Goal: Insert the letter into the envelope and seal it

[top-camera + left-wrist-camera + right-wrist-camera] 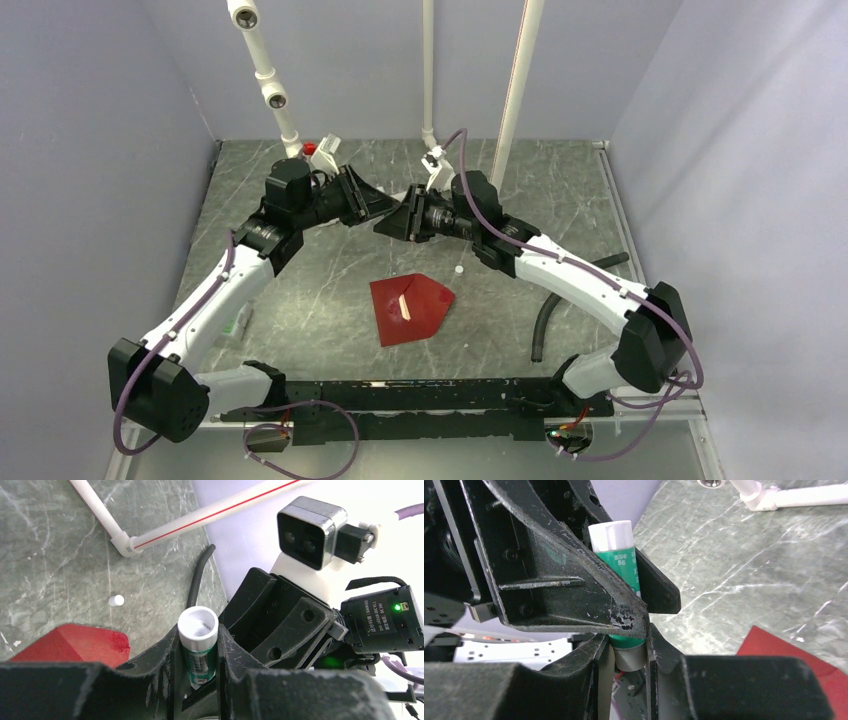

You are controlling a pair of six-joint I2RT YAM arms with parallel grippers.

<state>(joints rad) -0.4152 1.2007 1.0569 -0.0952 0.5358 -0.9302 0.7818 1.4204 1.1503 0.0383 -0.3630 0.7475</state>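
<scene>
Step judged: sealing | left end effector [198, 652] and right end effector [629, 654] clamped on glue stick [198, 626], upper centre | next: stick to be lowered onto envelope [410, 310] flap, mid-frame

I saw my left gripper [384, 209] and right gripper [399, 221] meet nose to nose at the far middle. The envelope [410, 310] lay flat below them, flap pointing right, with a small white cap [458, 269] just beyond it.

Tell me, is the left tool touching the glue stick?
Touching. The left wrist view shows the glue stick wedged between the two fingers of the left tool, its green body pressed against both with no gap.
</scene>
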